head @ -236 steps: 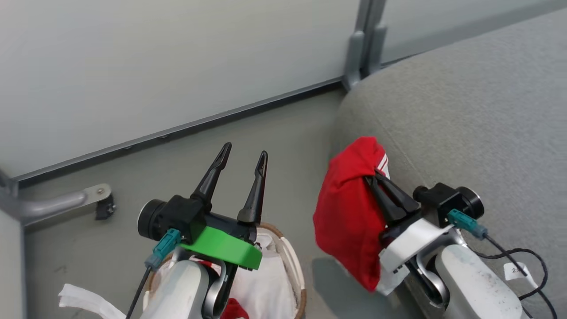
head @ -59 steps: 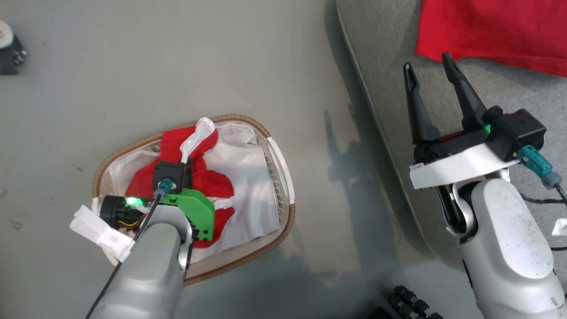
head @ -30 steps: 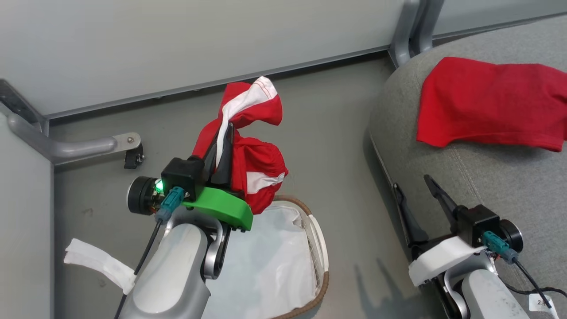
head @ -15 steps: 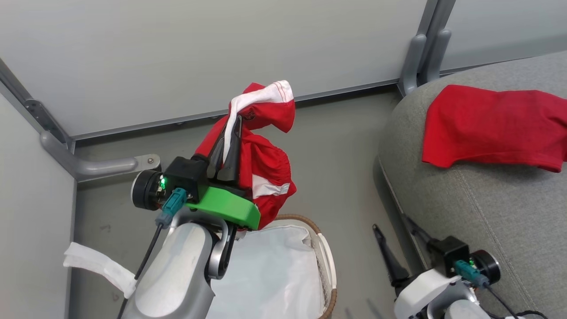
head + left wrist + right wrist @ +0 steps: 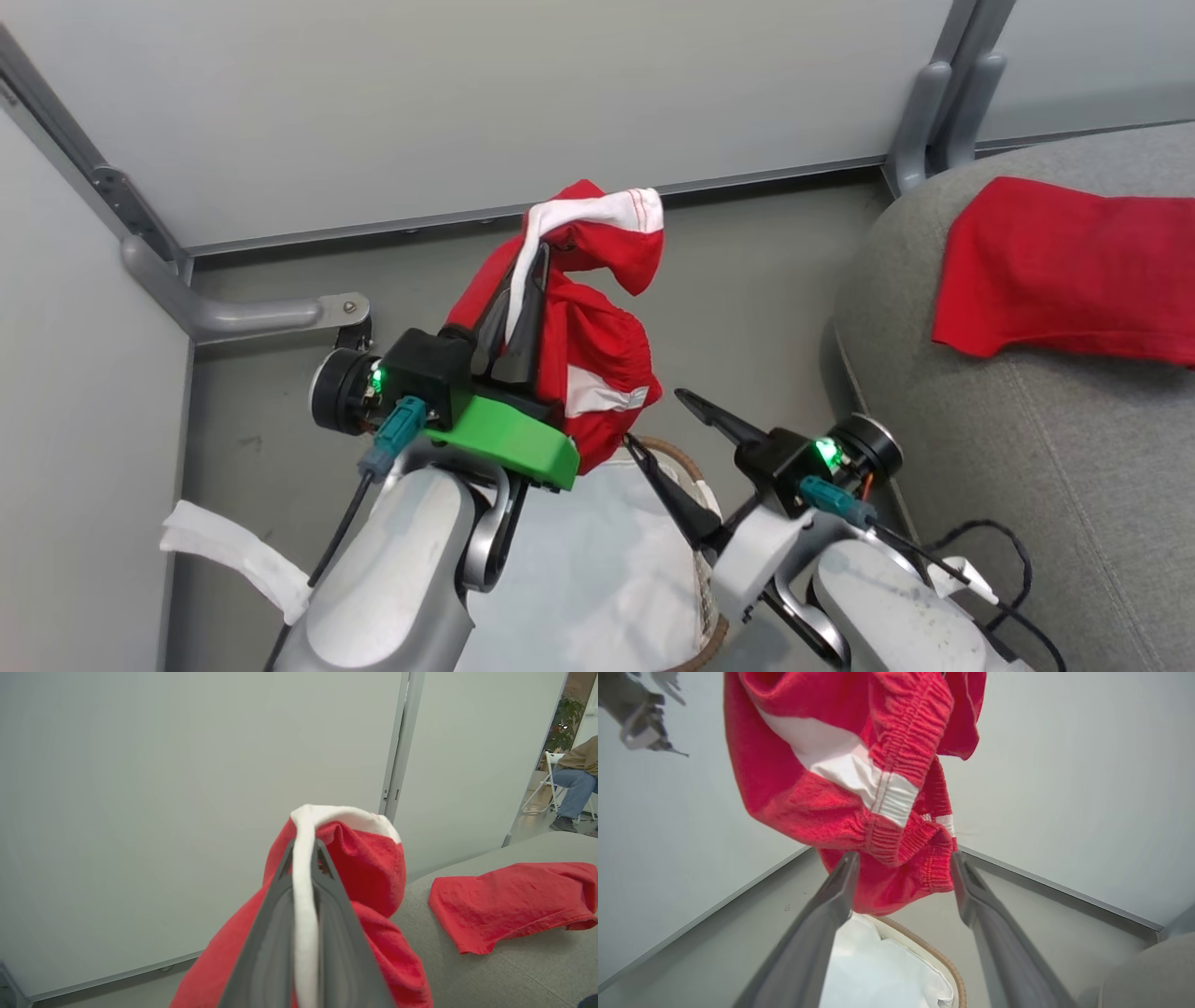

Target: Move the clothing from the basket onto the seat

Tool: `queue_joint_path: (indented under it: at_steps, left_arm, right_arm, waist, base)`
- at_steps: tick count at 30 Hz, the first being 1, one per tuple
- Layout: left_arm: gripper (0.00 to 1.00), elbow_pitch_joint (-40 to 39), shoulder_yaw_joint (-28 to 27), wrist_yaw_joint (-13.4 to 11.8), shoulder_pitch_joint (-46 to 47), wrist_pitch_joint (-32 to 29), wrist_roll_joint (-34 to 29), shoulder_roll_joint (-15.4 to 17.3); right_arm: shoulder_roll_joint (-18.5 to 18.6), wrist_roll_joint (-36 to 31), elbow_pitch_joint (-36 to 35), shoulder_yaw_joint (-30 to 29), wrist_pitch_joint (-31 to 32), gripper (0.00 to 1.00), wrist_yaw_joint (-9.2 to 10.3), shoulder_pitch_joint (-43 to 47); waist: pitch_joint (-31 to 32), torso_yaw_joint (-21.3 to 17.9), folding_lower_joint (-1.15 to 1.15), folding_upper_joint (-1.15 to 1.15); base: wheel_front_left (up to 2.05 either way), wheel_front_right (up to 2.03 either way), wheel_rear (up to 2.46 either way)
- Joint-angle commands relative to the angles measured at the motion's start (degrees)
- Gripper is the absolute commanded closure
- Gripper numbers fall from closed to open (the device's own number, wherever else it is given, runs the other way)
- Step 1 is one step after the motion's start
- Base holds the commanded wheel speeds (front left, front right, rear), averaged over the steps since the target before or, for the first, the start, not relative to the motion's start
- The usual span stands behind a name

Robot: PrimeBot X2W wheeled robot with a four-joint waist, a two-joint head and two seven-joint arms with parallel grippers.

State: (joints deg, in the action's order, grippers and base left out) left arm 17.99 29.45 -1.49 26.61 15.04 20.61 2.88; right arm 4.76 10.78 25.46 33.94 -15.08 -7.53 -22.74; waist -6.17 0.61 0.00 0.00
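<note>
You had the left gripper (image 5: 534,263) clamped on the clothing (image 5: 597,359), long axis 12-to-6 o'clock, hanging over the basket (image 5: 698,471); the right gripper (image 5: 653,418) was spread wide at its 5 o'clock hem.

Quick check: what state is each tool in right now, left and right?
Left tool: closed, holding the red garment.
Right tool: open, holding nothing.

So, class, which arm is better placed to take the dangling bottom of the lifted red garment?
Right, probably: the right gripper is open at the hem of the garment, while the left gripper is shut on its white trim.
</note>
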Motion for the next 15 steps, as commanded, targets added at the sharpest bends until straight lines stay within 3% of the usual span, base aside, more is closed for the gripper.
queue_joint_path:
  at_steps: [1,7,8,9,15]
  left_arm:
    - [1.0,-0.13,0.65,0.32,1.08,0.21,0.34,0.1]
    - [1.0,-0.43,4.15,-0.49,2.15,0.21,2.16,0.09]
    - [1.0,-0.49,4.64,-0.61,2.26,0.21,2.48,0.1]
    - [1.0,-0.56,5.04,-0.71,2.39,0.21,2.53,0.1]
    - [1.0,-0.7,6.74,-1.47,2.89,0.21,3.44,0.09]
  right_arm:
    - [-0.18,-0.02,0.99,0.11,-0.12,0.0,0.08,-1.64]
    - [-1.17,2.2,4.71,3.11,-0.12,0.0,0.08,-5.62]
    - [-1.26,2.72,5.11,3.15,-0.12,0.55,0.08,-5.99]
    - [-1.35,3.14,5.57,3.33,-0.13,1.0,0.08,-6.24]
    - [-1.61,4.79,8.28,4.26,-0.13,1.0,0.08,-6.14]
  waist:
    - [-0.67,1.63,0.0,0.0]
    - [-1.37,4.45,0.0,0.0]
    - [-1.43,4.71,0.0,0.0]
    - [-1.52,4.93,0.0,0.0]
    - [-2.06,5.72,0.0,0.0]
  base:
    - [0.0,0.0,0.0]
    - [0.0,0.0,0.0]
    - [0.0,0.0,0.0]
    - [0.0,0.0,0.0]
    - [0.0,0.0,0.0]
